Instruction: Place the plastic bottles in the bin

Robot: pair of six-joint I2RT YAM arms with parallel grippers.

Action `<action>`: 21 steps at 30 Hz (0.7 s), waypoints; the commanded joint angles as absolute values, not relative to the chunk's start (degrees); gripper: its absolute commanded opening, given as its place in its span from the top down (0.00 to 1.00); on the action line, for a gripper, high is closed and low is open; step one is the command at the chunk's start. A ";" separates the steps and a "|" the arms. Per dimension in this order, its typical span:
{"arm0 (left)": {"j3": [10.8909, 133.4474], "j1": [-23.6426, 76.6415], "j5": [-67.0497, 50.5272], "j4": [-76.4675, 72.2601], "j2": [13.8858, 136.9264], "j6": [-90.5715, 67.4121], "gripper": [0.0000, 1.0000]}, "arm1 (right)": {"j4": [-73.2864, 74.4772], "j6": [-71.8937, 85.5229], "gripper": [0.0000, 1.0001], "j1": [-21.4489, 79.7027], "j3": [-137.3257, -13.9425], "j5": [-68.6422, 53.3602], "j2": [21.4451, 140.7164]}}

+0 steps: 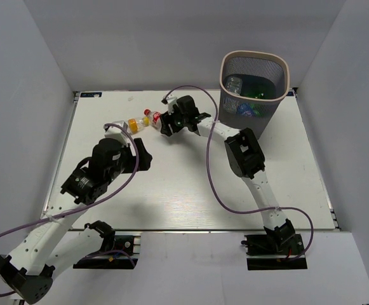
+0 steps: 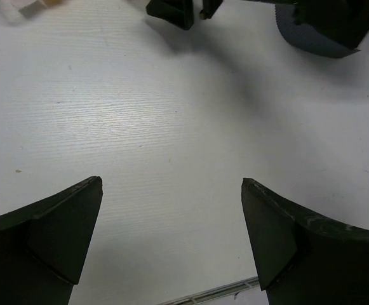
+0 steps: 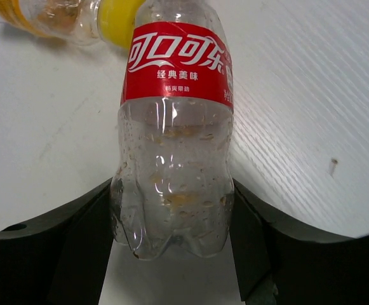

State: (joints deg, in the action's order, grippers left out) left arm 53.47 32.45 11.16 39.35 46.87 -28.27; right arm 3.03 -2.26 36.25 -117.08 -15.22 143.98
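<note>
Red-labelled bottle (image 3: 174, 127) pinched at its base by right hand (image 3: 171, 210), ready for the bin (image 1: 255, 55), upper right. Left hand (image 2: 171, 184) spread, empty.

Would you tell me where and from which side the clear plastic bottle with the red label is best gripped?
Grip the clear red-labelled bottle on its bare lower body, below the label, coming from its base end with a finger on each side. It lies flat on the white table, base toward the right gripper, and the yellow-capped bottle crowds its neck end.
</note>
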 commanded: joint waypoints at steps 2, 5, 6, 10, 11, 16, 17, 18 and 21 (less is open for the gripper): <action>52.29 32.52 13.62 38.41 47.37 -26.11 0.00 | 2.20 -2.46 1.00 33.67 -113.47 -19.59 130.54; 51.77 32.52 15.98 38.41 49.39 -25.58 0.00 | 3.60 -3.86 1.00 32.43 -109.34 -23.09 120.18; 51.77 32.52 16.78 39.10 49.92 -25.58 0.00 | 5.95 -4.22 1.00 31.74 -107.51 -23.81 118.67; 51.24 32.52 21.26 39.12 51.42 -28.12 0.00 | 8.96 -7.11 1.00 31.03 -102.76 -28.03 104.73; 51.24 32.52 22.57 38.59 52.03 -28.82 0.00 | 9.05 -7.73 1.00 30.76 -101.87 -27.95 102.94; 51.77 32.52 21.81 32.02 55.36 -31.99 0.00 | 7.47 -8.61 1.00 29.97 -95.99 -26.36 91.00; 51.77 32.52 20.93 30.86 56.07 -31.99 0.00 | 7.47 -8.87 1.00 29.80 -95.45 -26.98 90.45; 51.77 32.52 19.61 30.07 57.90 -31.99 0.00 | 7.38 -8.62 1.00 29.71 -94.14 -26.81 89.13; 54.92 32.52 19.60 30.06 60.64 -31.46 0.00 | 5.90 -6.33 1.00 29.09 -91.77 -17.83 85.35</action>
